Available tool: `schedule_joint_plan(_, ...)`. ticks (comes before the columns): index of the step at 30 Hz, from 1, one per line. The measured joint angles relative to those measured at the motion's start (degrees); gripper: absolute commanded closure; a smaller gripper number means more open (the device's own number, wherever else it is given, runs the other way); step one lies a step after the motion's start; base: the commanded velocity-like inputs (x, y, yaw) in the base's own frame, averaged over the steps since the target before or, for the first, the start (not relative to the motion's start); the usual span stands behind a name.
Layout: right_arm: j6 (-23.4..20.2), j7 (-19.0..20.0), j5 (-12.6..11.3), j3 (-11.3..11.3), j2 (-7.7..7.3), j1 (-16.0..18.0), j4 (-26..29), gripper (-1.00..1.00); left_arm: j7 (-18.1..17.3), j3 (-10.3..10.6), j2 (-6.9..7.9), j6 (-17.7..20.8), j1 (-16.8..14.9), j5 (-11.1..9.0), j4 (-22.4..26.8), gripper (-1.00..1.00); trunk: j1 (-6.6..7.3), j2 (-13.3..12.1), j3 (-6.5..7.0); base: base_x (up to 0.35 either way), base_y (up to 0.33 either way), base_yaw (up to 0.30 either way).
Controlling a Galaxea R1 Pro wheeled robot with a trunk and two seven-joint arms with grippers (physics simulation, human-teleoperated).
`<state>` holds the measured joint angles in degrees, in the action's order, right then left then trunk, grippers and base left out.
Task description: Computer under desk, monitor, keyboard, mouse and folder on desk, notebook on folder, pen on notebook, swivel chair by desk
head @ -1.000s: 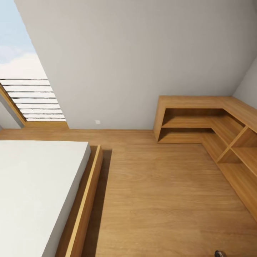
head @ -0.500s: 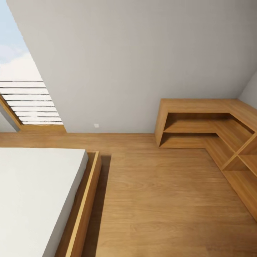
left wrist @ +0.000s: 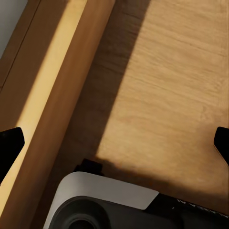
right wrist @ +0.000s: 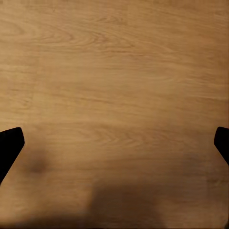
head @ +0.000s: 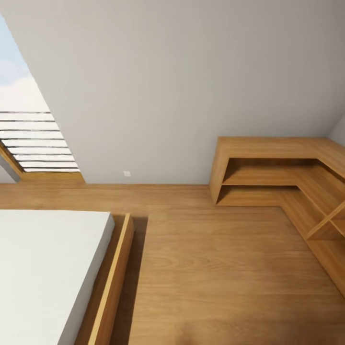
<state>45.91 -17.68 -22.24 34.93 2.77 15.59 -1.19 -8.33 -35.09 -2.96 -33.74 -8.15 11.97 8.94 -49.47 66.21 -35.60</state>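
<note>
The desk, swivel chair, computer, monitor, keyboard, mouse, folder, notebook and pen are out of view. In the left wrist view my left gripper [left wrist: 114,143] stands open over the wooden floor, its dark fingertips [left wrist: 9,143] far apart, beside a wooden bed frame rail [left wrist: 52,95]. My right gripper [right wrist: 114,143] is open as well, with only bare floor planks between its fingertips [right wrist: 9,143].
A bed with a white mattress [head: 43,268] and a wooden frame [head: 112,278] takes up the left. A low L-shaped wooden shelf unit [head: 268,175] fills the right corner. A grey wall and a window [head: 28,134] lie ahead. Open wooden floor [head: 220,268] lies between them.
The whole head view has shifted, so the camera moved: bed, shelf and window sit lower in the picture. A small dark part at the bottom right edge has left the view.
</note>
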Motion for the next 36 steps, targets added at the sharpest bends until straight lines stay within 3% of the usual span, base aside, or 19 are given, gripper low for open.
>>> schedule_joint_plan(36, 0.01, -0.05, 0.00, 0.00, 0.05, 0.00, 0.02, -1.00, 0.04, 0.00, 0.00, 0.02, 0.00, 0.02, 0.00, -1.00, 0.00, 0.00, 0.00, 0.323, -0.080, 0.000)
